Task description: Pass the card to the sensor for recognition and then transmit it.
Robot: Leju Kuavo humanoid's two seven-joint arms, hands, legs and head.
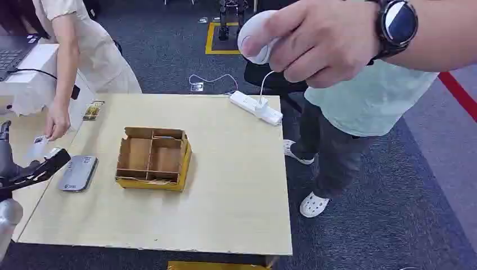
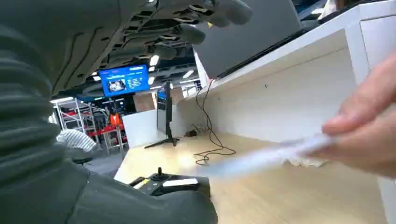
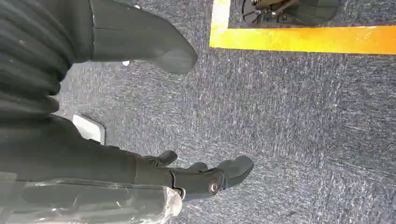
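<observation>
A person's hand holds a pale card, blurred, with its free end pointing between my left hand's fingers and thumb, which stand apart. From the head view, my left hand hovers at the table's left edge, with the card just above it under the person's hand. The grey flat sensor lies on the table right beside my left hand. My right hand hangs over the carpet with its fingers apart, holding nothing.
An open cardboard box with compartments stands mid-table. A white power strip lies at the far edge. A second person stands at the table's right, holding a white controller close to the camera. A white desk stands at the left.
</observation>
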